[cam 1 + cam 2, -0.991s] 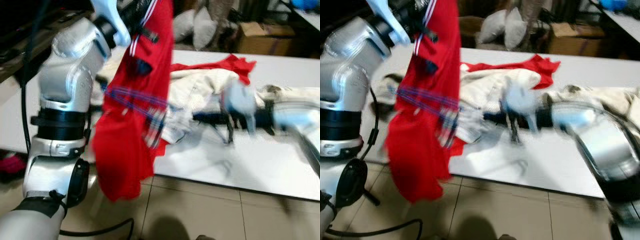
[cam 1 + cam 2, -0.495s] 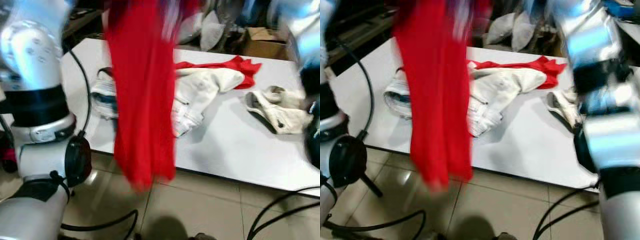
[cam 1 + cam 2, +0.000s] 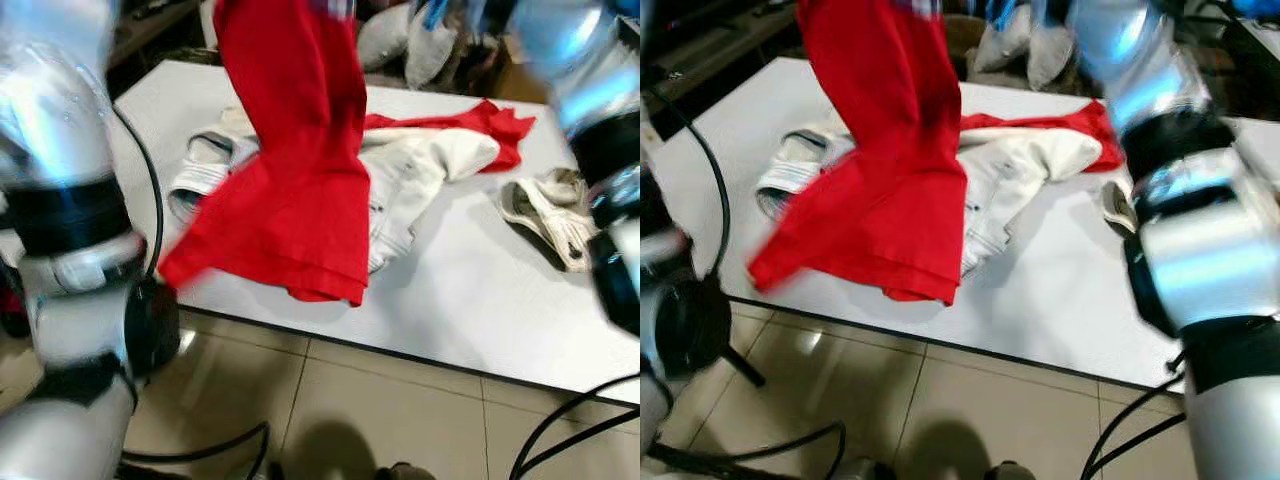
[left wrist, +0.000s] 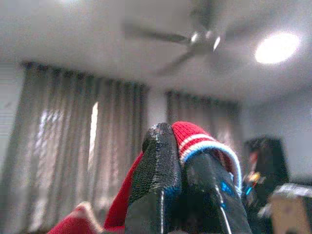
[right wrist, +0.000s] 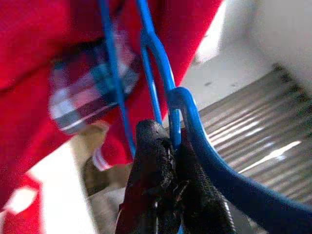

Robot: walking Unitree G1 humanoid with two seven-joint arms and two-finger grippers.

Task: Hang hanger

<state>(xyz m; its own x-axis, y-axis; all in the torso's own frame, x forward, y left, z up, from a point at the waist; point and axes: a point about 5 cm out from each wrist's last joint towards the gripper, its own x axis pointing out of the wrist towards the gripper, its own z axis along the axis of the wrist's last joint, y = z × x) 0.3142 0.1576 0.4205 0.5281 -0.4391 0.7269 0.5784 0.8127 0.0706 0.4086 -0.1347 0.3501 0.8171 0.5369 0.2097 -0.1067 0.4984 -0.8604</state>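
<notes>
Hanging from above the top edge of the head views, red shirt (image 3: 295, 170) drapes down over the white table (image 3: 480, 290); its lower hem spreads out at the table's near edge.

Left gripper (image 4: 183, 161): 2 black fingers pressed together, pinching the shirt's collar (image 4: 204, 144), which has white and blue stripes. It points up toward a ceiling with a fan (image 4: 195, 41) and a round light (image 4: 277, 47); grey curtains (image 4: 73, 151) behind.

Right gripper (image 5: 168, 195): fingers closed tight on the blue hanger (image 5: 165, 87), gripping where the wire meets the hook. Red cloth and a plaid patch (image 5: 83, 95) sit right behind the wire, so the hanger is up at the shirt, not on any rail I can see.

Both silver arms are raised, blurred at the frame edges.

On the table: cream garment (image 3: 430, 165) partly under the shirt, another red garment (image 3: 500, 125) behind it, a striped white piece (image 3: 205, 170) to the left, a crumpled beige item (image 3: 545, 205) to the right. Black cable (image 3: 200, 455) on the tiled floor.
</notes>
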